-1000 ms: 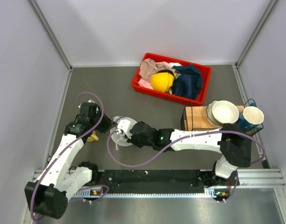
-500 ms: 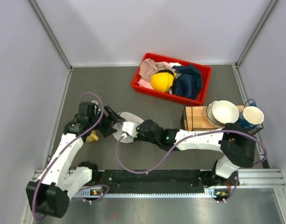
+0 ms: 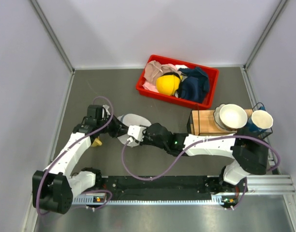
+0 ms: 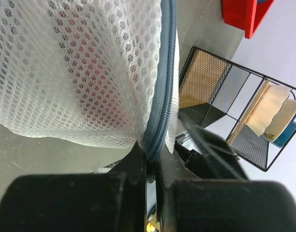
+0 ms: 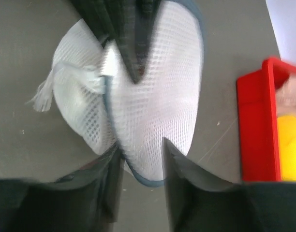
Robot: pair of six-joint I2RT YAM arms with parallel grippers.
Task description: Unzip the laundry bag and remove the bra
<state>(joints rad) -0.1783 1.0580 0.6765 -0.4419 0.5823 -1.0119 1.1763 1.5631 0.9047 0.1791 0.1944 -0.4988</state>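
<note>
The white mesh laundry bag (image 3: 133,122) is held up above the grey table between my two arms. Up close, its blue-grey zipper (image 4: 163,92) runs down into my left gripper (image 4: 150,152), which is shut on the zipper seam. Red of the bra (image 4: 92,72) shows faintly through the mesh; the rest of it is hidden inside. From the other side, my right gripper (image 5: 140,154) stands open with the bag's (image 5: 155,96) lower edge between its fingers. From above, the left gripper (image 3: 120,129) and right gripper (image 3: 130,135) meet at the bag's near side.
A red bin (image 3: 144,88) of clothes and a yellow cup-shaped thing stands at the back. A wire rack with a wooden board (image 3: 203,123), a white bowl (image 3: 233,116) and a blue cup (image 3: 260,120) are on the right. A small yellow object (image 3: 96,142) lies by the left arm.
The left gripper opened, moved right and shut on the zipper seam. The right gripper's jaws went from shut to open. The bag sits a little further right than a second ago.
</note>
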